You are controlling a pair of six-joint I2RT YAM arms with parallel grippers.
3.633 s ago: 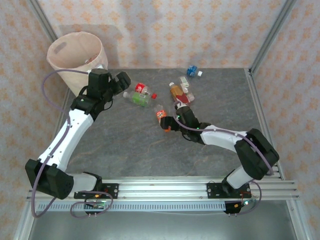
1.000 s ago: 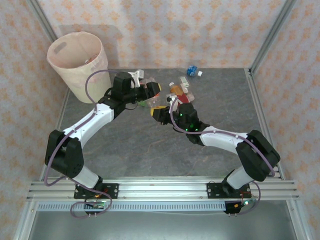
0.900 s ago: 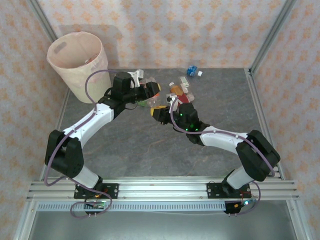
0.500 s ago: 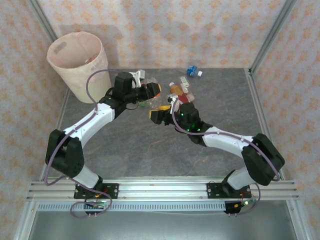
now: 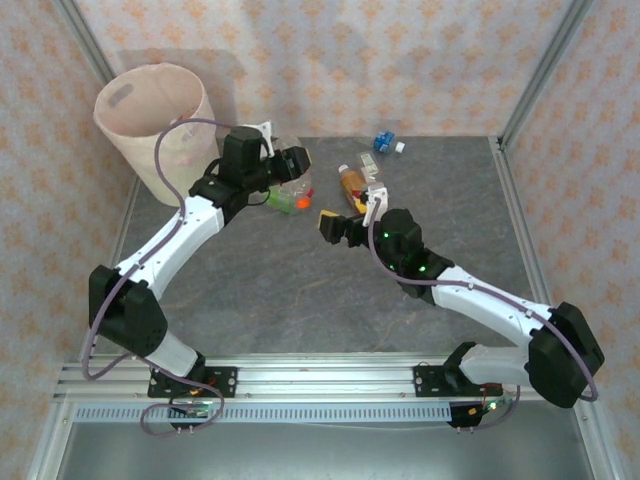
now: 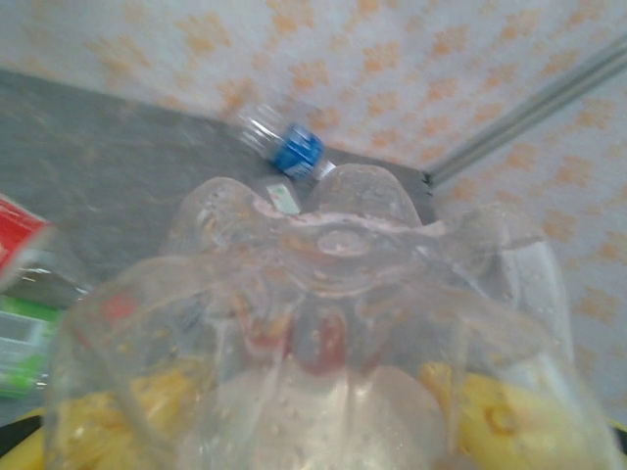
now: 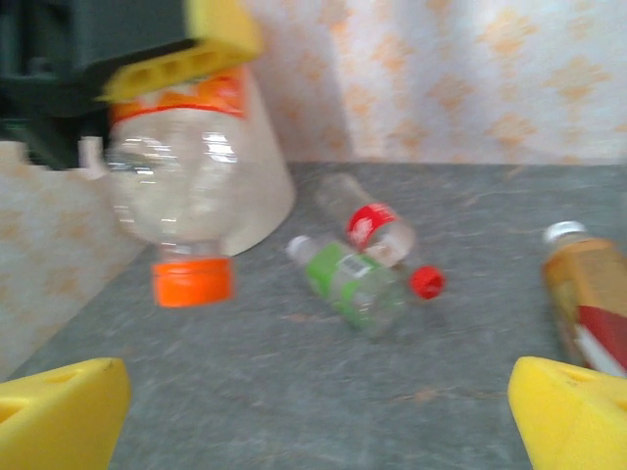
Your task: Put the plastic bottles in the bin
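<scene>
**Now: orange-capped bottle (image 7: 183,191) clamped in left gripper (image 5: 292,166), drop into bin (image 5: 140,130) pending**

Top external. The left arm reaches across the far-left part of the worktop (image 5: 260,290). Its gripper is raised, with a clear bottle between its jaws. The bin stands at the far-left corner, to the left of that gripper and near it, but the gripper is not over the rim. An amber bottle (image 5: 352,182) lies mid-worktop. A blue-label bottle (image 5: 383,142) lies at the far edge, well apart from the bin.

Left wrist. The held bottle's clear, lobed base fills the foreground. Yellow pads show on either side of it, so the gripper is closed on the bottle. The blue-label bottle is visible beyond, though blurred.

Right wrist. The right gripper (image 7: 313,416) has its jaws spread wide and holds nothing; its yellow tips sit at the two lower corners. Ahead of it, the orange-capped bottle hangs cap down from the left gripper's pad, clear of the worktop, with the bin wall behind it. A green-label bottle (image 7: 353,281) and a red-label bottle (image 7: 377,227) lie touching each other on the worktop.

Judgement. The step in hand is carrying this bottle to the bin. The next move calls for swinging the left gripper left and back until it is above the bin mouth, clearing the rim, and only then opening. The right gripper is free to go for the loose pair or the amber bottle.
</scene>
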